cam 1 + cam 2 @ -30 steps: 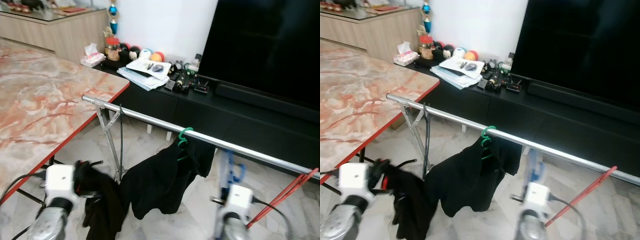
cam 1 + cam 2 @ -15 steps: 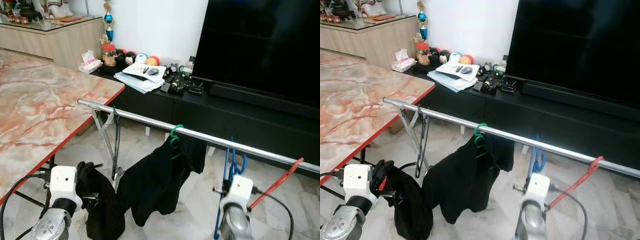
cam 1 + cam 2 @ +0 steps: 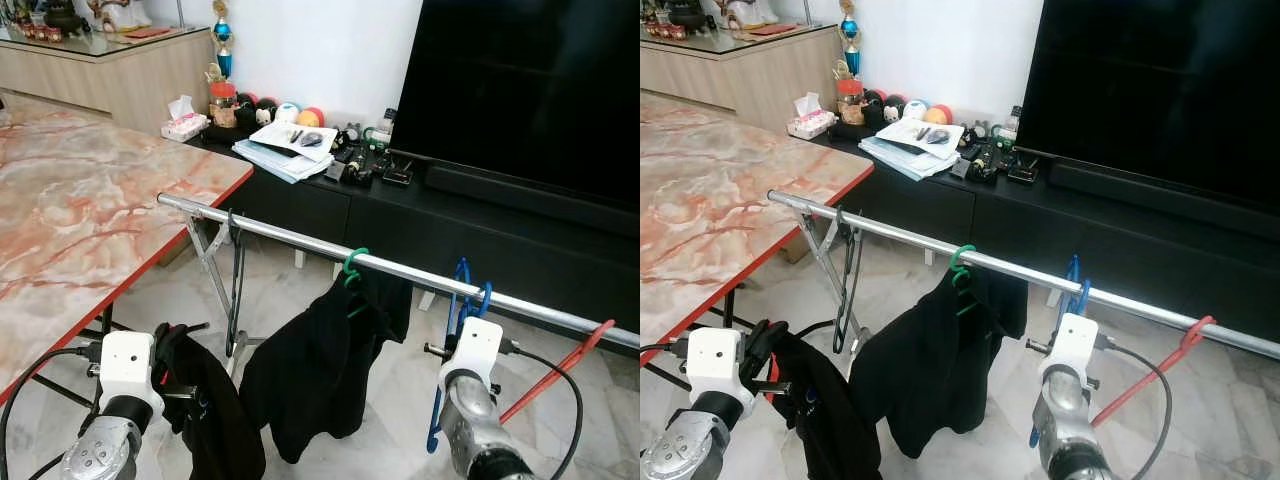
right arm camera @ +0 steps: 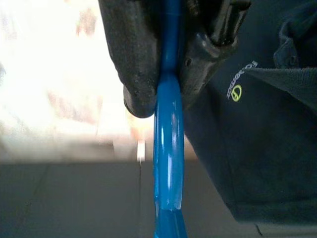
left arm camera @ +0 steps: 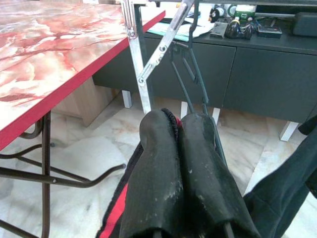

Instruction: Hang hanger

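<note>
Blue hanger was up at the rail, hook almost there

The right tool (image 4: pixel 166 59) was pinched tight on the blue hanger (image 3: pixel 462 300), which hung long-ways straight down, its hook at the top right against the rail (image 3: pixel 300 243), which ran crossways in front of the robot. So I'd guess the move was just up and over, and the right arm was the one already there. The left tool (image 5: pixel 178 163) was squeezed on a black garment (image 3: pixel 215 420) low by the marble bench (image 3: pixel 90 220). Count: four hangers on or at the rail (black wire, green, blue, red), and two dark garments.
</note>
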Controlling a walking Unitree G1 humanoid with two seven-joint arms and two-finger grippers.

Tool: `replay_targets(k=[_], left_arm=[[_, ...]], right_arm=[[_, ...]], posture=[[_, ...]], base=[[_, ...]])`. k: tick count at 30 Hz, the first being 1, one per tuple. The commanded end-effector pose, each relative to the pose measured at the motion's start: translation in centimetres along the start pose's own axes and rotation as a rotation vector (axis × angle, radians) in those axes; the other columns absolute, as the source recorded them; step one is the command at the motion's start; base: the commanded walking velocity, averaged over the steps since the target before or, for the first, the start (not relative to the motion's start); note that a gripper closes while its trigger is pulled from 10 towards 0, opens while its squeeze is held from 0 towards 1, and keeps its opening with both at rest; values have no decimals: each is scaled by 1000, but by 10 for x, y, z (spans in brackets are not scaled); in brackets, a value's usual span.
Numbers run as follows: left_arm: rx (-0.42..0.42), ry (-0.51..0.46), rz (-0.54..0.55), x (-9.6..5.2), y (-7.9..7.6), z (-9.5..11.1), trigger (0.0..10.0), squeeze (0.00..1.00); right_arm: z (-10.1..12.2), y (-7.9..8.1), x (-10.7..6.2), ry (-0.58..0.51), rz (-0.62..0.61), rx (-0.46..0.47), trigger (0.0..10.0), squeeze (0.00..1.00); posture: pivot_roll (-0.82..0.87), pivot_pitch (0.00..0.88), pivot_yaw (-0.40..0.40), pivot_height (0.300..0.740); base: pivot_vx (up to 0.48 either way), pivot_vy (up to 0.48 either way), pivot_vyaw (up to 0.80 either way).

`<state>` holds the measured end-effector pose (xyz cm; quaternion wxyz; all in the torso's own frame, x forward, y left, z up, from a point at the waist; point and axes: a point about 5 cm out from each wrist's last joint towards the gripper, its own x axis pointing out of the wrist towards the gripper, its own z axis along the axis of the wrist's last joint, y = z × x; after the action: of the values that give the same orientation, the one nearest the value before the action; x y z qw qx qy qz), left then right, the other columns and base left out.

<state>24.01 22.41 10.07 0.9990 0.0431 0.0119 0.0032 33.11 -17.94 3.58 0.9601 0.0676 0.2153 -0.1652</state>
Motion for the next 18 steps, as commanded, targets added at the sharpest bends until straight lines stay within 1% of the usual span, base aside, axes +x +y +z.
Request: replay_targets(k=[1, 3, 7, 12, 13, 14, 18], left_arm=[[22, -32, -14, 2, -1, 10, 10000, 0], [20, -31, -15, 2, -1, 10, 10000, 0], [21, -29, -21, 1, -3, 9, 10000, 0], [21, -27, -21, 1, -2, 9, 10000, 0], [21, -26, -22, 0, -3, 9, 10000, 0], [20, -26, -22, 0, -3, 9, 10000, 0], [20, -26, -24, 0, -3, 9, 10000, 0]], right_arm=[[-4, -2, 1, 60, -14, 30, 10000, 0], [-2, -1, 2, 66, -6, 51, 10000, 0], [7, 0, 4, 63, 4, 38, 10000, 0], [8, 0, 5, 80, 7, 28, 10000, 0], [6, 0, 5, 88, 8, 28, 10000, 553], [4, -1, 4, 91, 8, 29, 10000, 1000], [-1, -2, 3, 96, 2, 30, 10000, 1000]], posture=[[222, 6, -37, 740], [222, 6, -37, 740], [225, 11, -36, 740], [225, 13, -37, 740], [225, 15, -37, 740], [226, 15, -37, 740], [226, 15, -37, 740]], base=[[0, 0, 0], [0, 0, 0], [0, 0, 0], [0, 0, 0], [0, 0, 0], [0, 0, 0], [0, 0, 0]])
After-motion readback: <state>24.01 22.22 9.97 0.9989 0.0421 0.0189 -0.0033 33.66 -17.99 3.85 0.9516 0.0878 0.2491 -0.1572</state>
